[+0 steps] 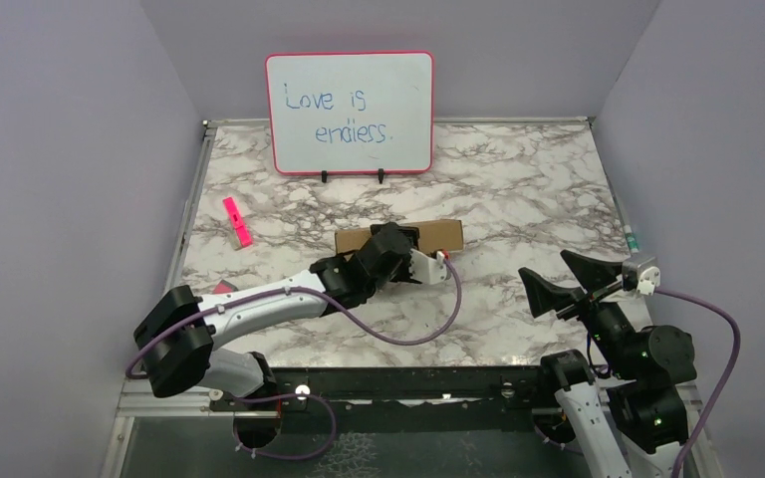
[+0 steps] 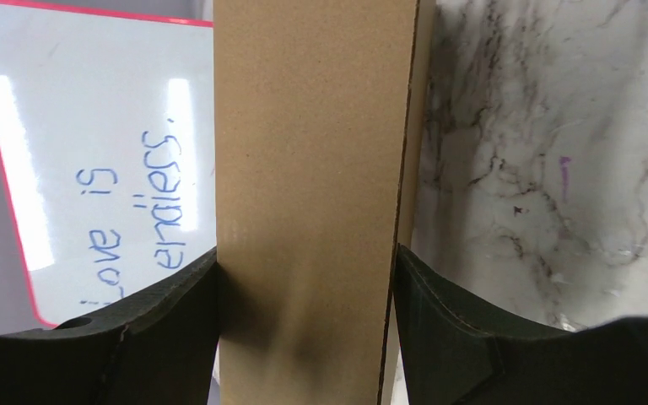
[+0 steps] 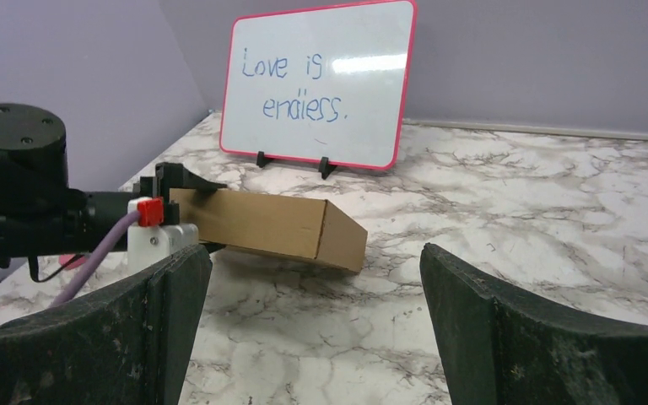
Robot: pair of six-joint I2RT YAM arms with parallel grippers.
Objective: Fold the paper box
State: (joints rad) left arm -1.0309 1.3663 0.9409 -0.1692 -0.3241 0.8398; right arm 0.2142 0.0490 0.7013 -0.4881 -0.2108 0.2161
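right gripper (image 1: 550,267) nearest me, at 4 o'clock, fingers wide apart, nothing between them. left gripper (image 2: 305,261) at table centre, clamped across the paper box (image 1: 443,234), one finger pressed on each long side. top view: the wrist hides the box's middle, only its 9 and 3 o'clock ends show. left wrist view cuts off both ends. i cannot tell whether the box's underside touches the marble table (image 1: 518,199). pink marker (image 1: 238,221) at 10 o'clock. whiteboard (image 1: 351,112) upright at 12.
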